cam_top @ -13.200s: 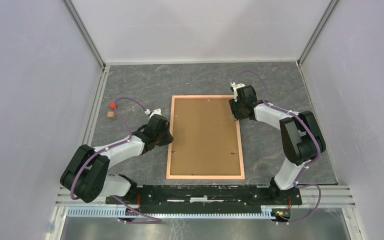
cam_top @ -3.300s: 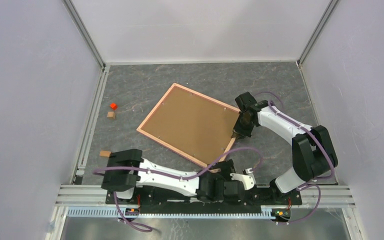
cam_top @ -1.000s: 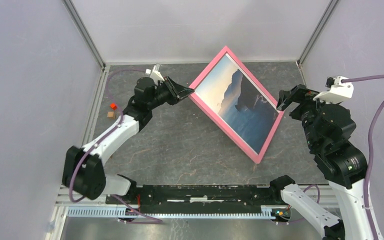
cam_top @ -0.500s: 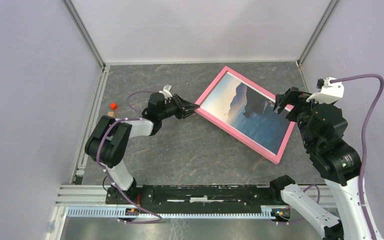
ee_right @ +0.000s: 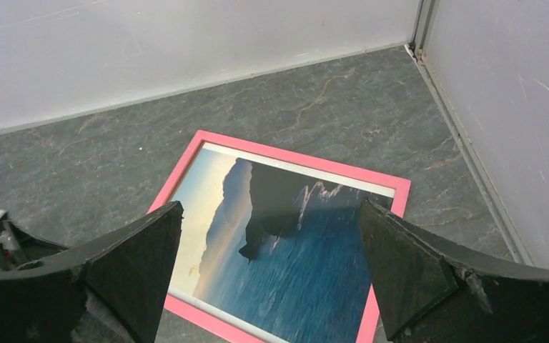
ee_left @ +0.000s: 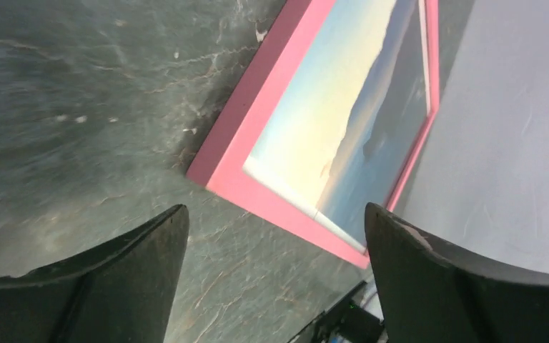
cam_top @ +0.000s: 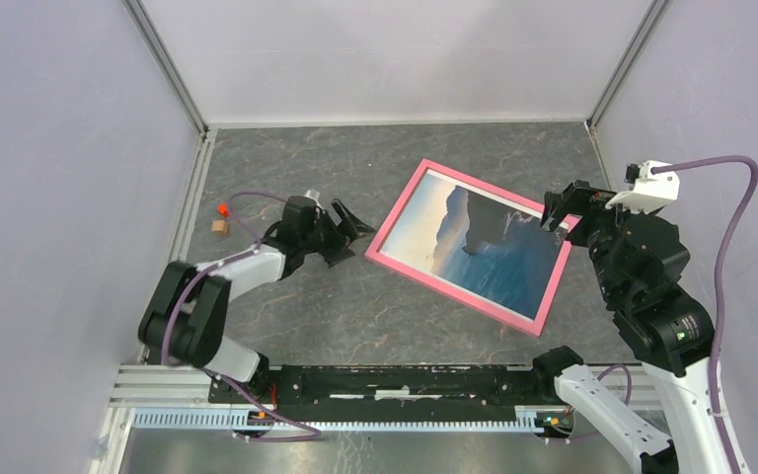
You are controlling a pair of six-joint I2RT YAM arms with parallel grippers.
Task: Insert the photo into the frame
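Thin-railed pink rectangular frame (cam_top: 395,210) lay flat, face up, on the dark grey marbled table (cam_top: 355,168). It sat skewed to the table edges, in the right half toward the far right corner. Large glossy landscape photo (cam_top: 474,247) (dark cliffs, blue water, pale sky) sat inside the rails, picture side up. From the right wrist I saw a thin white strip along the photo's (ee_right: 293,236) far edge, just inside the frame (ee_right: 297,153).

Left claw (cam_top: 350,237) was low over the table, jaws spread wide, gripping nothing. It stood just beside the frame's near-left corner, not touching it. My left wrist view showed that corner of the frame (ee_left: 257,100) and the photo (ee_left: 329,136) ahead, between the two dark fingers (ee_left: 136,264).

Right claw (cam_top: 558,212) hung well above the frame's far-right corner, jaws fully apart, empty.

Small red block (cam_top: 222,209) and small tan block (cam_top: 218,226) lay close together near the table's left edge, well apart from the frame.
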